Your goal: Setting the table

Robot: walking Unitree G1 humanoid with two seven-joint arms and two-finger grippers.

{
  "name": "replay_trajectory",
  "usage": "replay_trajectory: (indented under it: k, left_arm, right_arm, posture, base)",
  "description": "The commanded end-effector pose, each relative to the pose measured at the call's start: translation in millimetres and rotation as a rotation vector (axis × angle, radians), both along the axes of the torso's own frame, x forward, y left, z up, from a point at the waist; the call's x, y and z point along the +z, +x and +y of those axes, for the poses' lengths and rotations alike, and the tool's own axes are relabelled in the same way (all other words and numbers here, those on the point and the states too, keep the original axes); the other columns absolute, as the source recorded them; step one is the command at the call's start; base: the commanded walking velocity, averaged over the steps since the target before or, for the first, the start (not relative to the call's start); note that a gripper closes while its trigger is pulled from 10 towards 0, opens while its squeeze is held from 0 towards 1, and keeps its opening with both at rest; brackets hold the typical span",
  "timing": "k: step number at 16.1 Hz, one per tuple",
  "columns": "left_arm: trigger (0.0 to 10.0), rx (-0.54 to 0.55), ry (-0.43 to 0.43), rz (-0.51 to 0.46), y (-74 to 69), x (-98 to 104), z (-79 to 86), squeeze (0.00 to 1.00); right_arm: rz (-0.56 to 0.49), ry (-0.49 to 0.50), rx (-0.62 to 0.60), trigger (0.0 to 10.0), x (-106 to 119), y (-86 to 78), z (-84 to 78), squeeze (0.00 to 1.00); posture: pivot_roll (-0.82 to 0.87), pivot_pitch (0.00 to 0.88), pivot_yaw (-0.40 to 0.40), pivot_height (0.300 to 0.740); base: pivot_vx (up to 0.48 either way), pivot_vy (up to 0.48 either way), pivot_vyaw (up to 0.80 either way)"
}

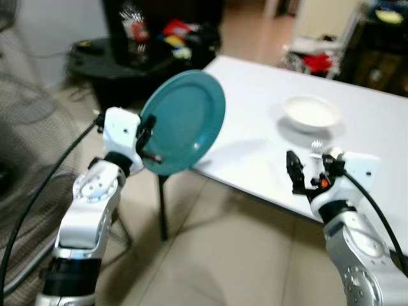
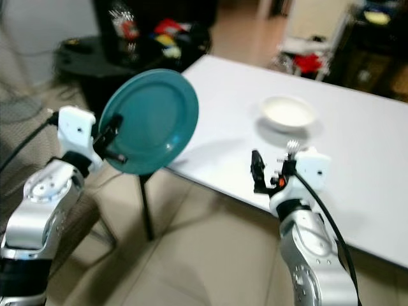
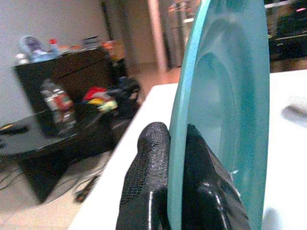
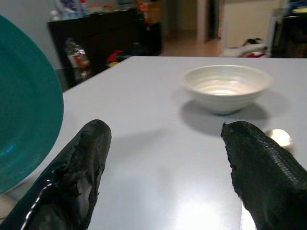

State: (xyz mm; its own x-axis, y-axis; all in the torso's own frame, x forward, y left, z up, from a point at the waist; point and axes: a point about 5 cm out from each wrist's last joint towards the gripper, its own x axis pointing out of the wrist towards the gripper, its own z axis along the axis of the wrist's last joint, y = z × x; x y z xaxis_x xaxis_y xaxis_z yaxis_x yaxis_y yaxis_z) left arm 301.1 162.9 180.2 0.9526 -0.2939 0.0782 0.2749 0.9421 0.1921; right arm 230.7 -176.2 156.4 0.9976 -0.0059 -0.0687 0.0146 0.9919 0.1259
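A teal plate (image 1: 185, 121) stands almost on edge over the near left corner of the white table (image 1: 370, 140). My left gripper (image 1: 149, 144) is shut on its lower rim, and the left wrist view shows both black fingers (image 3: 148, 163) pinching the plate (image 3: 230, 96). A white bowl (image 1: 310, 111) sits upright further back on the table. My right gripper (image 1: 310, 171) hovers open at the table's front edge, with nothing between its fingers. The right wrist view looks between them toward the bowl (image 4: 225, 86). A small shiny round object (image 4: 278, 138) lies beside one finger.
A black round side table (image 1: 95, 54) with clutter stands at the back left, with a dark cabinet behind it. A mesh fan guard (image 1: 25, 127) is at the far left. The table's dark leg (image 1: 162, 210) drops to tiled floor (image 1: 223, 255).
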Motion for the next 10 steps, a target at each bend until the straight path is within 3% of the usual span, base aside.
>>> replay_trajectory:
  k: [1, 2, 5, 8, 10]
  left_arm:
    - [10.0, -0.038, -0.014, -0.031, 0.3, 7.0, -5.9, 0.00]
    - [10.0, -0.038, -0.024, -0.027, 0.2, 6.4, -5.1, 0.00]
    - [10.0, -0.037, -0.062, -0.019, -0.7, 6.5, -1.7, 0.00]
    - [10.0, -0.042, -0.124, 0.001, -1.1, 6.2, 0.6, 0.00]
    - [10.0, -0.062, -0.174, 0.017, -2.8, 4.2, 0.0, 0.00]
  right_arm:
    - [-0.023, 0.000, -0.006, 10.0, 5.9, -1.4, -3.0, 0.00]
    - [-0.025, 0.001, -0.003, 10.0, 6.4, -1.9, -2.9, 0.00]
    - [-0.035, 0.003, 0.023, 10.0, 8.1, -2.5, -1.3, 0.00]
    - [-0.054, 0.009, 0.070, 10.0, 11.5, -2.7, 1.8, 0.00]
    - [-0.065, 0.008, 0.108, 10.0, 13.5, -3.6, 6.0, 0.00]
  posture:
    - [0.01, 0.000, -0.013, 0.740]
    - [0.01, 0.000, -0.014, 0.740]
    - [0.01, 0.000, -0.020, 0.740]
    - [0.02, 0.000, -0.026, 0.740]
    - [0.02, 0.000, -0.028, 0.740]
  base:
    - [0.446, 0.000, 0.00]
    - [0.446, 0.000, 0.00]
    - [0.430, 0.000, -0.78]
    - [0.390, 0.000, 0.00]
    - [0.000, 0.000, 0.00]
